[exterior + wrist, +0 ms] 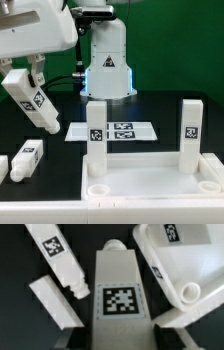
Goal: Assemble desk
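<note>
My gripper [26, 84] hangs over the table at the exterior view's left, shut on a white square desk leg [38, 108] that tilts down toward the tabletop. In the wrist view that leg [120, 291] runs out from between the dark fingers [76, 336], its tag facing the camera and its rounded peg end far from the jaws. The rimmed white tabletop [150, 172] lies at the front. Two tagged legs stand upright in its corners [96, 145] [190, 135]. A corner socket of the tabletop [190, 290] shows beside the held leg.
One loose leg lies on the black table at the exterior view's left, below the held leg; the wrist view shows it too [55, 252] [50, 303]. The marker board [113, 131] lies behind the tabletop. The white robot base [108, 60] stands at the back.
</note>
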`<state>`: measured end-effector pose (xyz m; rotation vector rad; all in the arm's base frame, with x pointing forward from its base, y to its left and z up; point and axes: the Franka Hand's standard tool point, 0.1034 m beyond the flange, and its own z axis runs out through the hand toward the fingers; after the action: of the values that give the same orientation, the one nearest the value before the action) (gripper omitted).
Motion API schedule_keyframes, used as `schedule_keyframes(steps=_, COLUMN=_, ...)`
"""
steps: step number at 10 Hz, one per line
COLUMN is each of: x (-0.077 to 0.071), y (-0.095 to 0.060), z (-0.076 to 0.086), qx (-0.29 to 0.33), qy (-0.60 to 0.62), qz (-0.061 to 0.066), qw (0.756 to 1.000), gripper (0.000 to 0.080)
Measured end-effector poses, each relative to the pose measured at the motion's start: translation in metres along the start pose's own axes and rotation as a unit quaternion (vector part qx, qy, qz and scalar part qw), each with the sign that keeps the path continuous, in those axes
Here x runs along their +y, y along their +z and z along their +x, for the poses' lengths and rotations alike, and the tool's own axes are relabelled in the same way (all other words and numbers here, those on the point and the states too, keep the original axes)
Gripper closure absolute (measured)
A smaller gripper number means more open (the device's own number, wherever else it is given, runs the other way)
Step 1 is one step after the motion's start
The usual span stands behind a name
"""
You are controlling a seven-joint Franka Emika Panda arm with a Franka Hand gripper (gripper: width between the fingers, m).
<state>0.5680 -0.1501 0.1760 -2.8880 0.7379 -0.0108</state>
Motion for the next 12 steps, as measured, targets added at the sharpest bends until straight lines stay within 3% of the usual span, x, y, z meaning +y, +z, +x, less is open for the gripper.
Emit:
schedule_keyframes(steps=1, x=-0.030, y=-0.016, z=0.013, qx=0.050, qy=-0.017, qz=-0.003, qw=0.999, gripper=0.0515)
schedule_keyframes(steps=2, x=-0.063, y=-0.022, z=0.009, qx=0.092, qy=-0.004, qz=-0.002, qw=0.996, gripper=0.0515)
schedule_keyframes(steps=4, x=-0.125, y=-0.006, z=-0.017, qx=0.147, qy=0.007, qz=-0.010, qw=0.989, gripper=0.0515)
schedule_keyframes(steps=5, x=-0.142, y=0.001, z=-0.022, qx=0.175, qy=0.010, qz=-0.002, qw=0.984, gripper=0.0515)
schedule_keyframes(steps=8, x=-0.141, y=0.004, z=-0.025, qx=0.181, qy=0.004, qz=-0.002, qw=0.983, gripper=0.0515)
schedule_keyframes(steps=9, x=-0.147, y=0.006, z=-0.028, qx=0.181, qy=-0.004, qz=-0.006, qw=0.983, gripper=0.0515)
schedule_keyframes(steps=12, x=-0.199, y=0.012, z=-0.045, qx=0.171, qy=-0.142, qz=-0.047, qw=0.974, gripper=0.0515)
